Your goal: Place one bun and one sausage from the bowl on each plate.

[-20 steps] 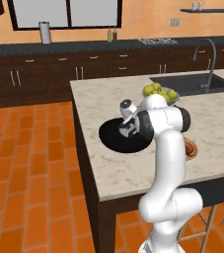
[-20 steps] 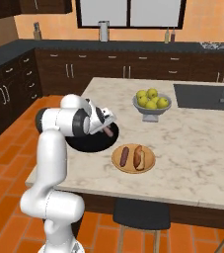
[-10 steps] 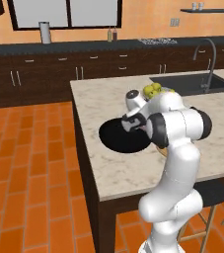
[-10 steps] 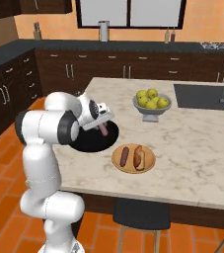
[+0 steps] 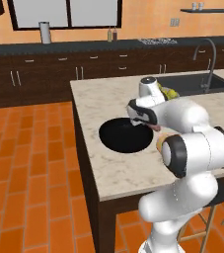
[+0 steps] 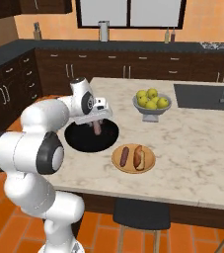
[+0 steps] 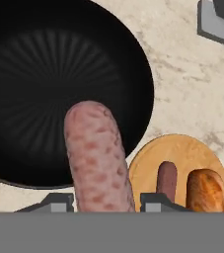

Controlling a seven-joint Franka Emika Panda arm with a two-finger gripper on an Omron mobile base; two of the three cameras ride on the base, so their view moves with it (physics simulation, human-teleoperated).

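We've got the gripper (image 7: 102, 203) pinching a sausage (image 7: 96, 158), lifted over the black bowl (image 7: 39, 69). Tan plate (image 6: 133, 159) just beside the bowl holds a bun (image 6: 139, 157) and second sausage (image 6: 125, 156). No readable labels. Marble island counter (image 6: 197, 148), orange tile floor (image 5: 29, 163).

You won't find any readable text, labels, brand marks or numbers in these views. The glossy black round bowl (image 5: 125, 135), the tan wooden plate (image 6: 133, 158) and the marble-patterned stone countertop (image 6: 192, 143) all carry plain, unmarked surfaces.
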